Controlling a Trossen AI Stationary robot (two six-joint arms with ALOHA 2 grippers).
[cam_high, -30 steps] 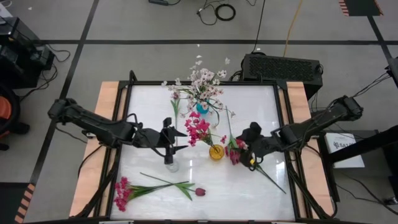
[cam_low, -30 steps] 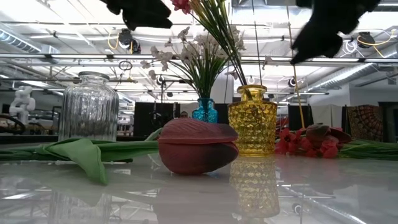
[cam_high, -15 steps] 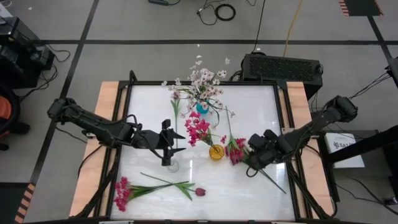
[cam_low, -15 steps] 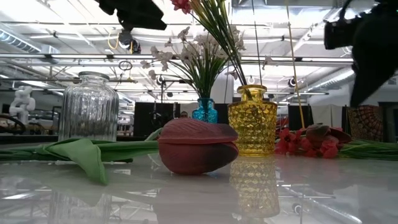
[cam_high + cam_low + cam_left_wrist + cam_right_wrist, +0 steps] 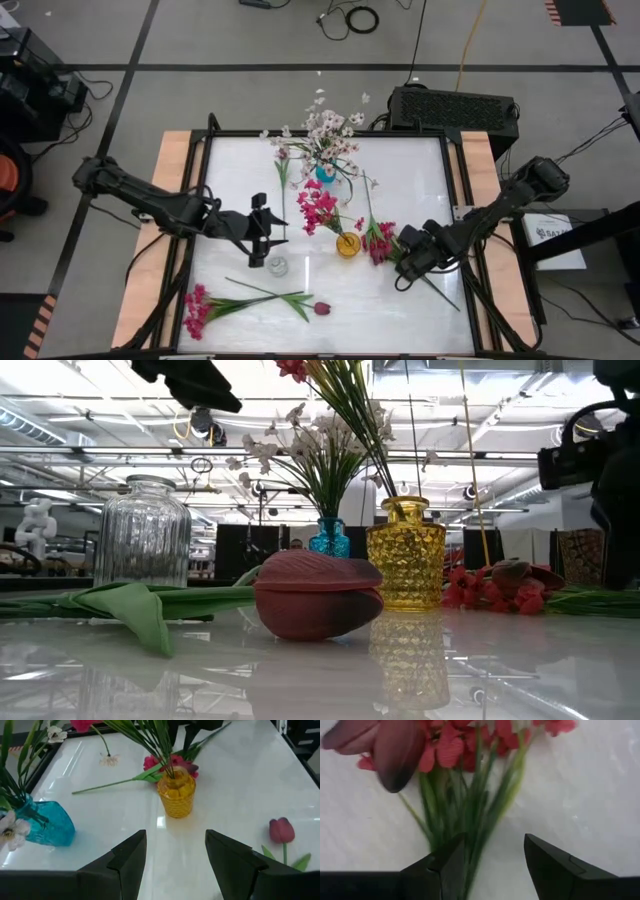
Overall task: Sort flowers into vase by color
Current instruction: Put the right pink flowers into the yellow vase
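White-pink blossom sprays (image 5: 327,132) stand upright in the blue vase (image 5: 323,173) at upper centre of the high view. Magenta blooms (image 5: 318,206) rise from the yellow vase (image 5: 347,244) at centre. A magenta cluster with a maroon tulip (image 5: 379,243) lies flat just right of it. At lower left lie a magenta cluster (image 5: 196,311) and a maroon tulip (image 5: 321,308), stems crossing.

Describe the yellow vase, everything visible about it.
The yellow vase is a small amber glass-like bottle with a diamond-textured round body and short narrow neck. It stands upright near the table's middle, holding green stems topped with magenta blooms. Loose red flowers lie beside it on the right arm's side. Nothing grips it; neither gripper touches it.
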